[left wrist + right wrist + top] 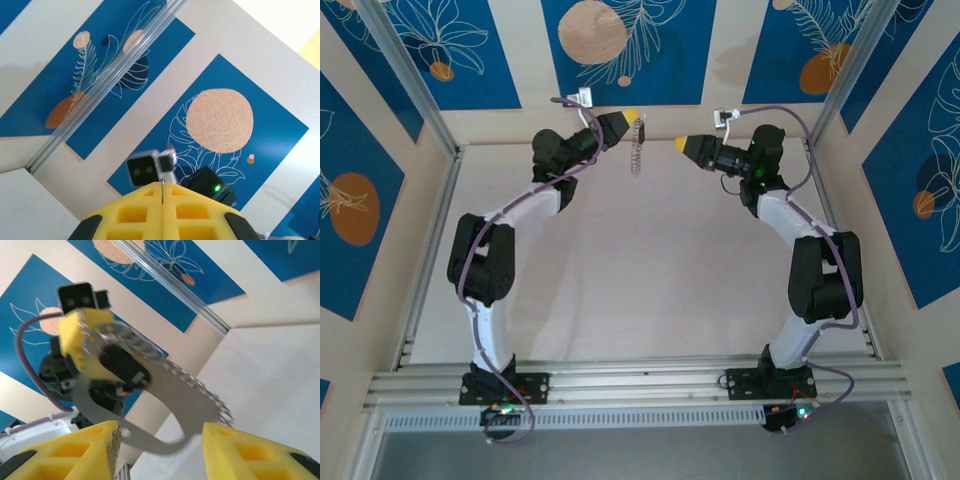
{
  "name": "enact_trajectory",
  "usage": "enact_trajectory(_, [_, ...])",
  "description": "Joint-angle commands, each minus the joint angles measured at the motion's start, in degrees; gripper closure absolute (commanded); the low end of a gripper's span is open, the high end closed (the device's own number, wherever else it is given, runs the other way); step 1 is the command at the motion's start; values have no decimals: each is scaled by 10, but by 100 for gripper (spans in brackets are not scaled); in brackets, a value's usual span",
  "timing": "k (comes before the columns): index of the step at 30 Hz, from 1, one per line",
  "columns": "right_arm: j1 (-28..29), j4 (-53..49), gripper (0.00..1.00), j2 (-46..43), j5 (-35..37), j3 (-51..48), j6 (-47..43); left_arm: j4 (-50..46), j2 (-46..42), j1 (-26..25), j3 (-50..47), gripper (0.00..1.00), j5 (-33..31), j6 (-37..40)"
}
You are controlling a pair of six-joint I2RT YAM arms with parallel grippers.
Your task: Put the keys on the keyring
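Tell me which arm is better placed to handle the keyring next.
Probably right: the right gripper is open, facing the keyring; the left gripper is shut on it, holding it up.

Counter (640, 270): one flat sheet, pale and matte, off-white with a slight pink cast. Aluminium side rails (430, 250) run along the left and right edges, and a wider double rail (640, 380) crosses the near edge. Two black arm bases sit on that near rail, left base (503, 385) and right base (767, 382), well apart. A purple cable (527, 418) loops off the left one. Soft arm shadows fall on the surface. The right wrist view catches a bare stretch of counter (280, 355) running into the wall corner.
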Motion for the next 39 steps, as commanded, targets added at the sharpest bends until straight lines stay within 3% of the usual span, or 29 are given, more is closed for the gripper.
enact_trajectory(1, [16, -31, 53, -18, 39, 43, -13, 41, 6, -10, 21, 100, 13, -11])
enact_trajectory(21, [51, -34, 54, 26, 55, 131, 4, 39, 1, -25, 25, 100, 28, -13])
enact_trajectory(39, [61, -43, 74, 35, 34, 145, 0, 20, 0, -37, 37, 100, 30, 1])
